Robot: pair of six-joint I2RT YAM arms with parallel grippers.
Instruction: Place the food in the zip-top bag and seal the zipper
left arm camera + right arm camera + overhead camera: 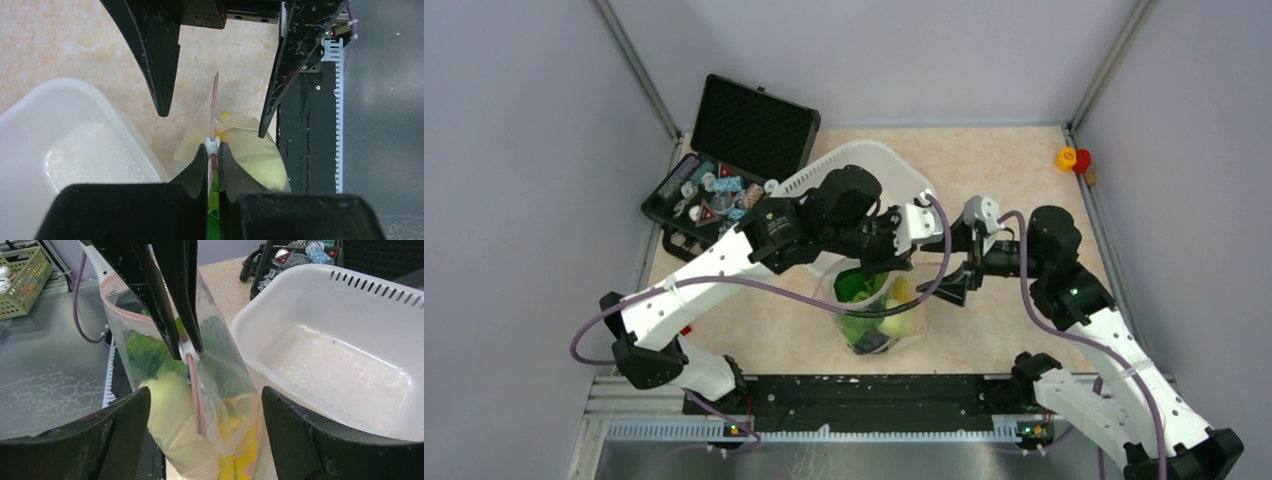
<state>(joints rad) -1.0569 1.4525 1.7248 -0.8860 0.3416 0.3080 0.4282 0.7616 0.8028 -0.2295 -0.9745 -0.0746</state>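
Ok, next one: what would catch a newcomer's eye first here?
The clear zip-top bag stuffed with green and yellow food stands mid-table beside the white tub. The left gripper pinches its zipper at the white slider from above; the right gripper faces it wide open.

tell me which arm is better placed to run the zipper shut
Left. The left gripper is clamped on the zipper at its white slider. The right gripper stands open, gripping nothing.
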